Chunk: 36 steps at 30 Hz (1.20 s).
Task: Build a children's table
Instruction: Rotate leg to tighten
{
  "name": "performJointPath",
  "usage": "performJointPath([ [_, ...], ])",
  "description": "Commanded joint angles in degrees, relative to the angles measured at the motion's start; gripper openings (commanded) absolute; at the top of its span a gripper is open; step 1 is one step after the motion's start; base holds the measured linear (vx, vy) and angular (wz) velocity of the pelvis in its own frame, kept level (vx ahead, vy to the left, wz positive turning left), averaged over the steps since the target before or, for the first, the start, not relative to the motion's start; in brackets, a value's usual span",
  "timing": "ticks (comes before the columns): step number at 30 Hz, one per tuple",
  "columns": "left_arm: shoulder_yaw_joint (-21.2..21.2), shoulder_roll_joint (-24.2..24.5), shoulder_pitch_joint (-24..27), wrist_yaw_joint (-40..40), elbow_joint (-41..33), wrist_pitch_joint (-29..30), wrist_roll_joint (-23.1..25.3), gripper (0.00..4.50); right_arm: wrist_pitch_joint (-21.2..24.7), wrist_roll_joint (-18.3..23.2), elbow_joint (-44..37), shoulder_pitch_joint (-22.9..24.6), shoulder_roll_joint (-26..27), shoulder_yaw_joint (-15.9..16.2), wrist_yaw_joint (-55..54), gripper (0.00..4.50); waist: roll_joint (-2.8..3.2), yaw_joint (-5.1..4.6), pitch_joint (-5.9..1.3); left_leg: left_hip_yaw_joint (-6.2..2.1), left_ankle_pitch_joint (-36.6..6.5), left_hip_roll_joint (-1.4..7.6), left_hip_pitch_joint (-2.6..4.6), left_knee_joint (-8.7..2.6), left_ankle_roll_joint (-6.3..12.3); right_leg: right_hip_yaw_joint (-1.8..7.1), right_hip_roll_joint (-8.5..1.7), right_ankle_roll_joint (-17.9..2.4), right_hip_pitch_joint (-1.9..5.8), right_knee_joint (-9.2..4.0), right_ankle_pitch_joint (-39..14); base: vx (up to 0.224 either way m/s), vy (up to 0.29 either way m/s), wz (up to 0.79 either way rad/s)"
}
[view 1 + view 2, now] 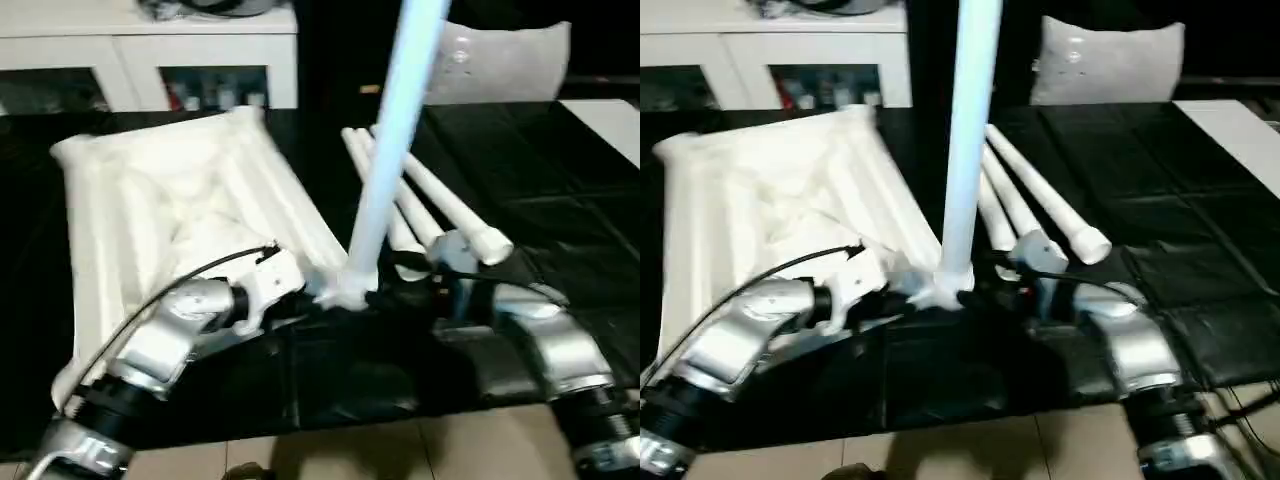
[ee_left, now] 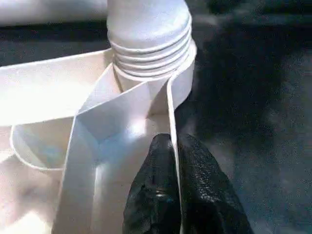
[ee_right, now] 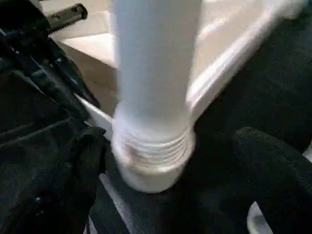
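The children's table top lies upside down on the black work table, ribs up. One white leg stands upright in the round socket at the top's near right corner, its threads showing above the socket's rim. My left gripper is shut on the thin rim wall just beside that socket. My right gripper is open, with one finger on each side of the leg's base and a gap showing on the right side. Other loose legs lie just behind the right gripper.
A white cabinet stands at the back left and a pale cushion at the back right. A white panel lies at the far right. The table's front edge and the tan floor are close below my forearms.
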Motion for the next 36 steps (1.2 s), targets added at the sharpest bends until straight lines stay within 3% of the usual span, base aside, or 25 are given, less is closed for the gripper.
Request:
performJointPath([
  [1, -3.2, 0.1, -1.3, -4.3, 0.1, -2.7, -0.5, 0.00, -1.2, 0.0, 0.4, -1.2, -0.6, 0.9, 2.6, 4.47, -0.06, -0.08, -3.54, -1.69, -2.6, 5.23, 1.49, -3.89, 6.44, 1.98, -5.06, -17.6, 1.91, -3.07, 7.1, 0.000, 0.000, 0.00],
  [6, -3.8, 0.9, -1.7, -6.7, 0.5, -3.6, -0.6, 0.00, -1.9, -0.1, 1.3, -2.1, -1.1, 2.0, 5.9, 4.47, -0.10, 0.76, -3.65, -1.63, -2.8, 5.33, 1.63, -3.87, 5.71, 1.99, -5.17, -17.9, 1.95, -2.94, 7.6, 0.000, 0.000, 0.00],
  [7, -3.8, 1.0, -1.7, -6.9, 0.7, -4.0, -0.6, 0.00, -1.9, 0.2, 1.6, -2.3, -1.1, 2.4, 7.0, 4.17, -0.15, 1.01, -3.67, -1.60, -2.9, 5.31, 1.56, -3.83, 5.69, 2.01, -5.22, -18.0, 1.98, -2.91, 7.7, 0.000, 0.000, 0.00],
  [9, -3.7, 1.1, -1.9, -7.3, 1.3, -4.8, -0.5, 0.00, -1.9, 0.6, 2.1, -2.5, -1.2, 3.2, 8.8, 4.09, -0.47, 1.08, -3.64, -1.63, -3.0, 5.30, 1.44, -3.87, 5.71, 1.98, -5.25, -17.8, 2.07, -2.89, 7.3, 0.000, 0.000, 0.00],
  [12, -3.3, 1.2, -2.1, -7.8, 2.2, -5.8, -0.4, 0.00, -2.2, 0.2, 3.1, -2.8, -1.2, 4.0, 10.4, 3.65, -0.35, 1.07, -3.63, -1.64, -3.5, 5.29, 1.47, -3.89, 5.58, 1.94, -5.27, -17.7, 1.99, -2.99, 5.9, 0.000, 0.000, 0.00],
  [15, -3.3, 1.3, -2.1, -8.1, 2.6, -6.2, -0.3, 0.00, -2.4, -0.2, 3.6, -2.9, -1.5, 4.5, 11.2, 3.64, -0.32, 1.09, -3.66, -1.64, -3.3, 5.36, 1.54, -3.89, 5.46, 1.94, -5.26, -17.8, 1.91, -2.95, 5.9, 0.000, 0.000, 0.00],
  [23, -3.1, 1.6, -2.3, -8.8, 3.4, -6.9, -0.7, 0.00, -2.1, -0.5, 4.9, -3.5, -1.5, 4.9, 12.4, 2.76, -0.24, 1.17, -3.76, -1.63, -2.2, 5.31, 1.40, -3.72, 6.01, 1.88, -5.23, -18.0, 1.99, -2.77, 7.4, 0.000, 0.000, 0.00],
  [34, -2.7, 1.4, -2.4, -8.9, 4.1, -7.0, -0.9, 0.00, -0.6, -0.3, 5.5, -3.2, -0.5, 5.2, 12.6, 2.53, -0.13, 1.18, -3.74, -1.66, -3.4, 5.38, 1.47, -3.84, 5.25, 1.87, -5.24, -18.2, 1.99, -2.82, 6.7, 0.000, 0.000, 0.00],
  [36, -1.8, 0.7, -2.0, -7.7, 2.9, -4.8, -1.7, 0.00, 1.9, 0.0, 4.9, -2.8, 0.4, 5.0, 10.8, 2.53, -0.39, 1.09, -3.67, -1.58, -3.3, 5.35, 1.45, -3.93, 5.21, 1.87, -5.15, -18.4, 2.00, -2.82, 6.6, 0.000, 0.000, 0.00],
])
